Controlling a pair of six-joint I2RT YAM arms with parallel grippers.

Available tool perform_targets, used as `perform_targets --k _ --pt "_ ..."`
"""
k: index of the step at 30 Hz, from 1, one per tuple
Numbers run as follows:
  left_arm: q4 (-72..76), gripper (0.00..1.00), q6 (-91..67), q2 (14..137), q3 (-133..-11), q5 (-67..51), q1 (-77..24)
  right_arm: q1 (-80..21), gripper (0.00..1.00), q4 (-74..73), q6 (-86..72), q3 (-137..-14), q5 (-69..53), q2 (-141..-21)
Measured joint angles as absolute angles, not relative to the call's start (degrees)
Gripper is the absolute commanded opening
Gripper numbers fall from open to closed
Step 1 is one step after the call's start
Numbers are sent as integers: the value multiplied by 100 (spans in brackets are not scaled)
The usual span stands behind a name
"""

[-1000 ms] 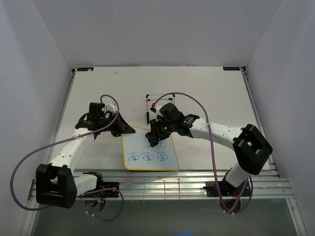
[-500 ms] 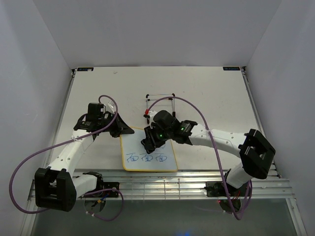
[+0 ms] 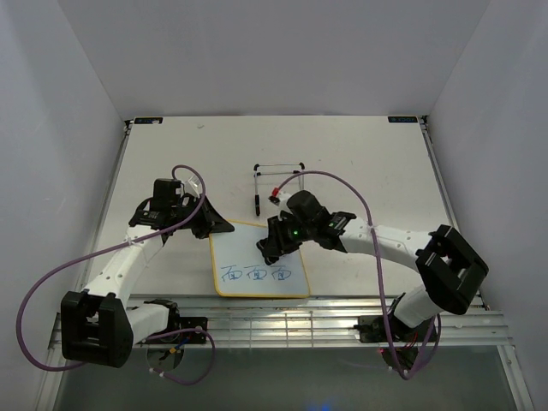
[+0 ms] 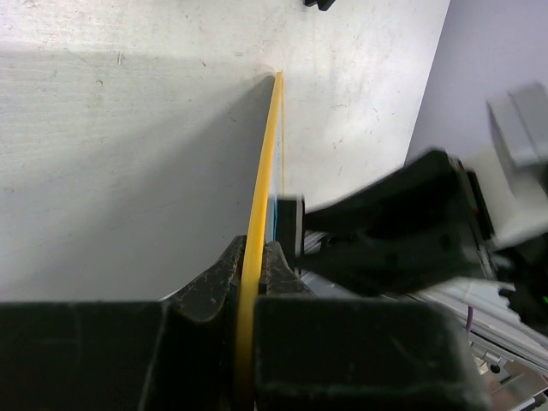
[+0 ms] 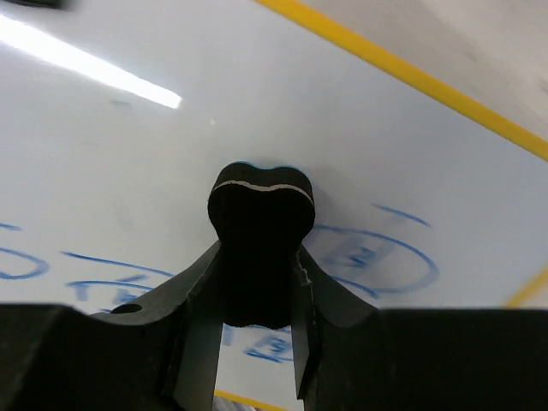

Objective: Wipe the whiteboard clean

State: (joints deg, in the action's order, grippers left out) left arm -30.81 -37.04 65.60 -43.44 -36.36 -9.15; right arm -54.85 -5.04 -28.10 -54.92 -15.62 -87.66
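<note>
Small, flat, rectangular whiteboard [image 3: 240,250] with glossy white writing surface, thin yellow frame and rounded corners. Held face up, tilted off the pale table [image 3: 368,154], by its far left corner in the left gripper, about midway between left and right, close to the near edge. Set with long sides running left to right, roughly square to the table edges. Marked along the near half with one row of three blue handwritten characters, side by side, each boxy with strokes inside. Blank white over the far left part; far right part covered from above, so not readable there. Seen edge-on from the left as a thin yellow line.
</note>
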Motion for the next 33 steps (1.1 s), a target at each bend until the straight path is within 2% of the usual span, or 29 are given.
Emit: perform_targets --k 6,16,20,26,29,33 --pt "-3068 0 -3732 6578 -4344 -3627 -923 -4480 22 -40 -2790 -4370 -1916 -8656" --pt "-3039 0 -3734 6582 -4344 -3638 -930 -4405 20 -30 -2545 -4388 -2102 -8670" --pt "-3037 0 -3734 6587 -4344 -3642 -923 -4821 15 -517 -2510 -4856 -1763 -8674" --pt "-3039 0 -3728 6587 -4346 -3632 -915 -5843 15 -980 -2515 -6407 -1498 -9153" --pt "-3100 0 -3684 6589 -4344 -3621 -836 -6038 15 -1382 -2493 -7142 -1396 -9564" --pt "-3151 0 -3649 6589 -4344 -3623 -770 -6073 15 -1776 -2491 -7494 -1315 -9773"
